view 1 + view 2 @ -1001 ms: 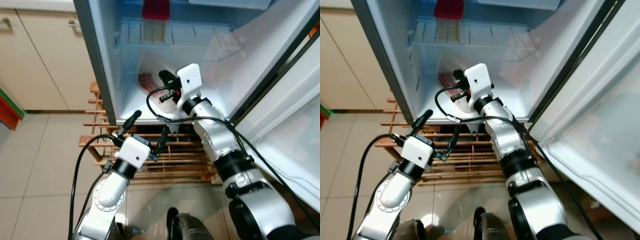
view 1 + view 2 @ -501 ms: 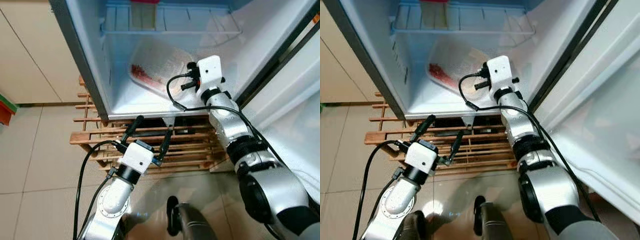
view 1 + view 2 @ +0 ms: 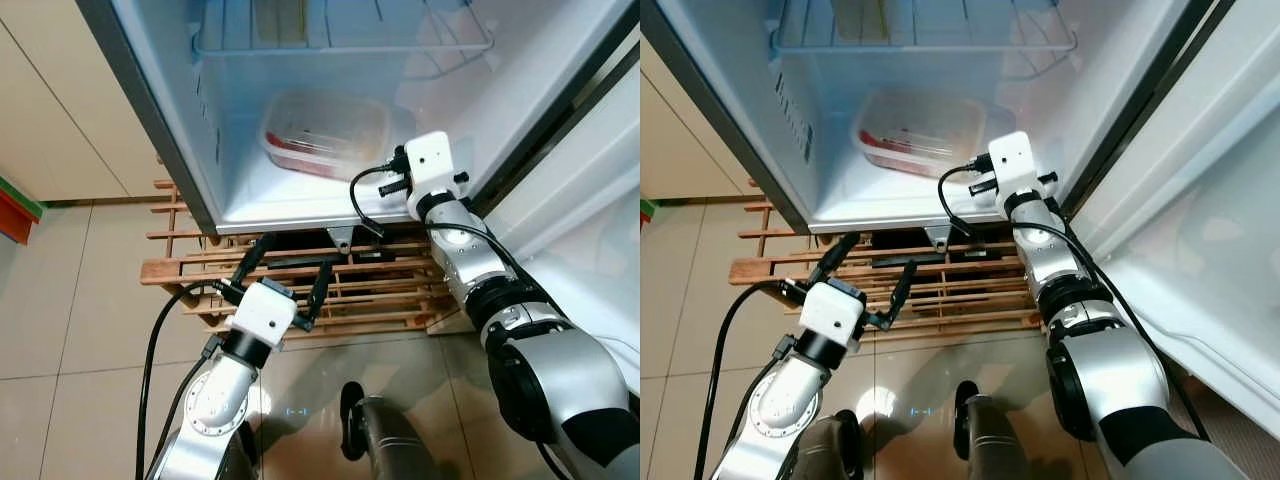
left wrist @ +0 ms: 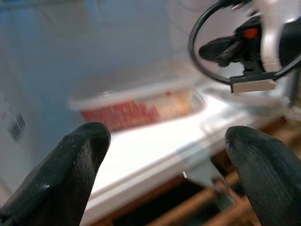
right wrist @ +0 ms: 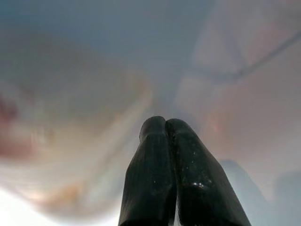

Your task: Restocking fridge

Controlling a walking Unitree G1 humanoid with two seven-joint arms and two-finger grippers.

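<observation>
Jaws first: the right gripper [image 5: 165, 123] has its two black fingers pressed flat together with nothing between them, up at the front lip of the open white fridge [image 3: 300, 205], just right of the food box; the left gripper [image 3: 290, 270] has its fingers spread wide apart, holding nothing, low down in front of the slatted wooden pallet [image 3: 190, 275] that the fridge stands on. The thing that matters, a clear rectangular plastic container with rounded corners and a clear lid [image 3: 325, 133], sits flat on the fridge floor, towards the back, under the white wire shelf [image 3: 340, 40]. Through its walls there is a layer of red and pale food along the bottom, hard to name from here, and it looks well short of full. I'd call it light, with thin walls that would flex and a smooth lid that could slip, so a pinch on a short side near the rim, kept level, seems the safest hold; squeeze hard and the lid might pop. On the wire shelf above stands something pale, cut off at the top. To the right the open fridge door [image 3: 590, 260] hangs wide; beige floor tiles [image 3: 70, 340] and cream cabinet fronts [image 3: 50, 120] on the left.
</observation>
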